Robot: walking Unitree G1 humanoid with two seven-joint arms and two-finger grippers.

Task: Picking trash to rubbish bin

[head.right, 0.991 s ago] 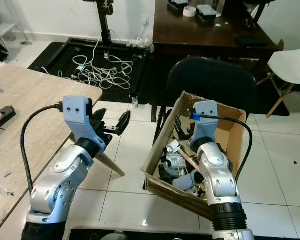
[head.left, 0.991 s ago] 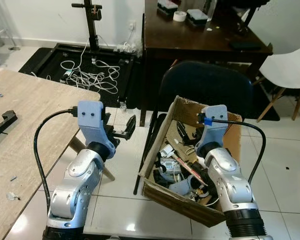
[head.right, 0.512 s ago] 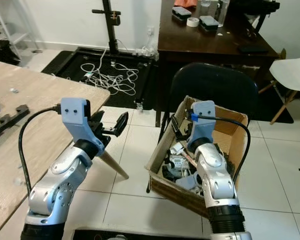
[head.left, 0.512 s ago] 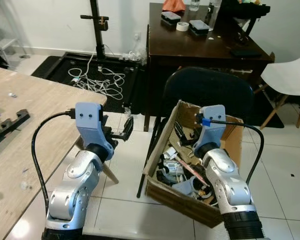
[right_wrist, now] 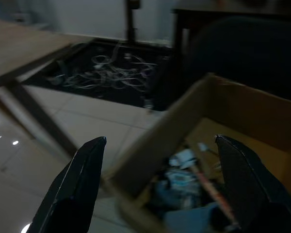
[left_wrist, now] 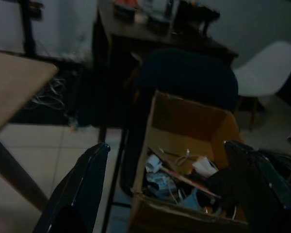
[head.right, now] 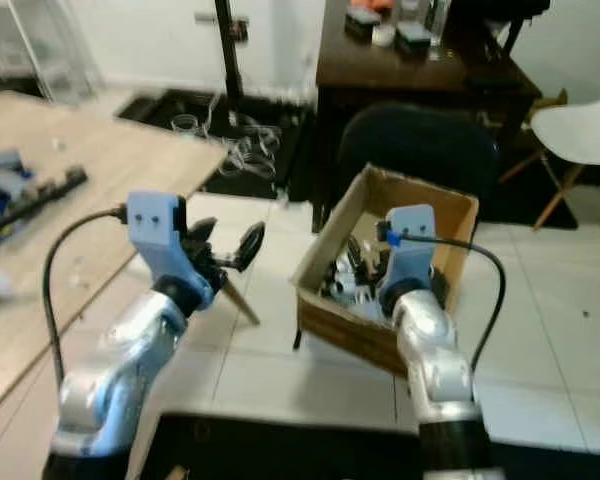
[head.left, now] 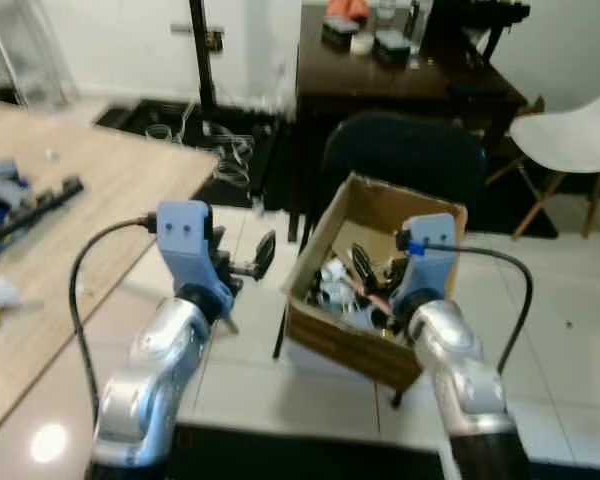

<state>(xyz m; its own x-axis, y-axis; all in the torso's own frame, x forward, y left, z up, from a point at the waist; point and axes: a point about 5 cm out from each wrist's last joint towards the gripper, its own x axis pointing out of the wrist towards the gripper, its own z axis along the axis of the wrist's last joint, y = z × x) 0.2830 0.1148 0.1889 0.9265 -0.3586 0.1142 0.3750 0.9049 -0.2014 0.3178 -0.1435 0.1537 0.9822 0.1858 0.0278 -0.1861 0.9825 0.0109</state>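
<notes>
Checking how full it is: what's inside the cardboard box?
The cardboard box holds a heap of mixed junk: white scraps, thin wires, dark pieces. Its bottom is only partly covered, and blur hides finer detail.

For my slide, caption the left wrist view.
Open left gripper faces a cardboard box of trash beside a wooden table.

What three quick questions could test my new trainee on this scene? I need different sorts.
1. True or false: the cardboard box is empty.
2. Which holds something: A) left gripper, B) right gripper, C) neither?
3. Fill in: behind the box stands a black ____.

Key: 1 false, it holds mixed trash. 2 C, both are open. 3 chair.
</notes>
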